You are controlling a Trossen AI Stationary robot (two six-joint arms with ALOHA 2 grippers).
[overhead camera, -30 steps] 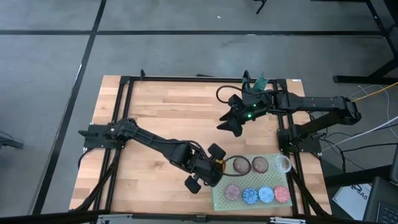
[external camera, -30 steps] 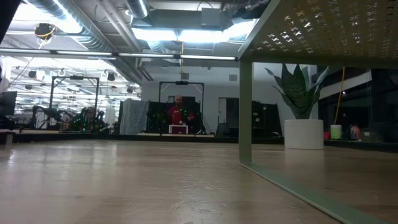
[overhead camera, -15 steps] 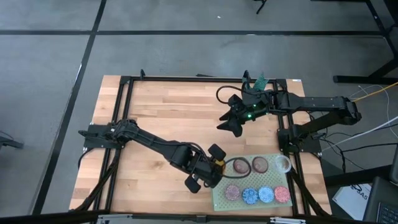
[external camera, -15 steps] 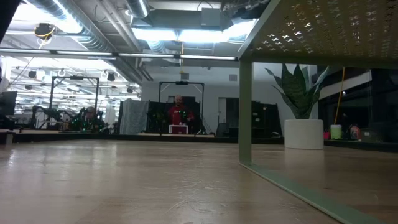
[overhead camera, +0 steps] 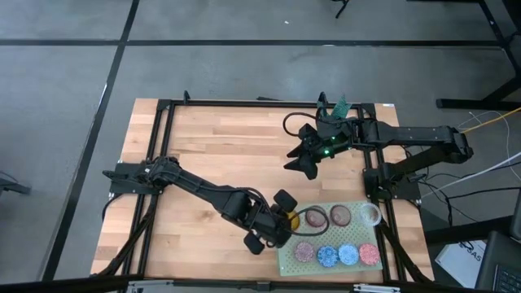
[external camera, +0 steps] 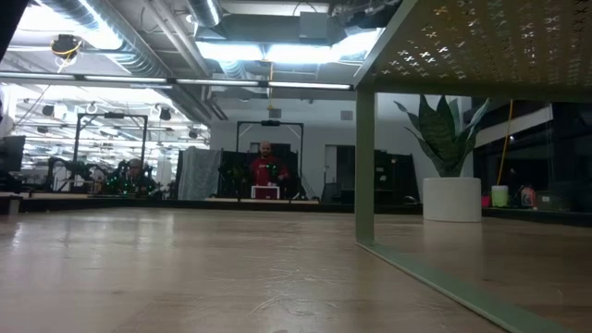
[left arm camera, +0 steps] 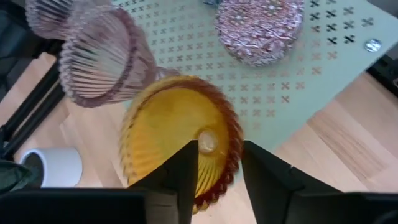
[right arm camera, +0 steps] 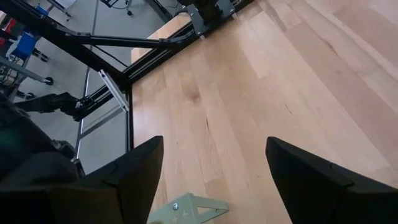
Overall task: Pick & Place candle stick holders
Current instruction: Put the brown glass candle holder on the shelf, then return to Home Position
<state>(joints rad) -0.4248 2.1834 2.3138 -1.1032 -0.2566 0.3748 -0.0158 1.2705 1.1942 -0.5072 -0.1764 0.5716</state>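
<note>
One amber cup [left arm camera: 180, 140] sits between the left claw's [left arm camera: 219, 163] narrowly parted fingers at the mat [left arm camera: 298, 81] edge, apparently just being released. Next, I judge, that claw must lift clear without tipping it; the right claw [right arm camera: 214, 180] waits wide and empty.

Eight small round holders are seen on the pale green perforated mat [overhead camera: 358, 236]: an amber ribbed glass cup [left arm camera: 180, 134] at its corner, touching a pink ribbed cup [left arm camera: 102, 56], then a brown one [overhead camera: 340, 215], a clear one [overhead camera: 370, 213], and a front row of brownish-pink [overhead camera: 305, 252], two blue [overhead camera: 327, 256] and pink [overhead camera: 369, 254].
</note>
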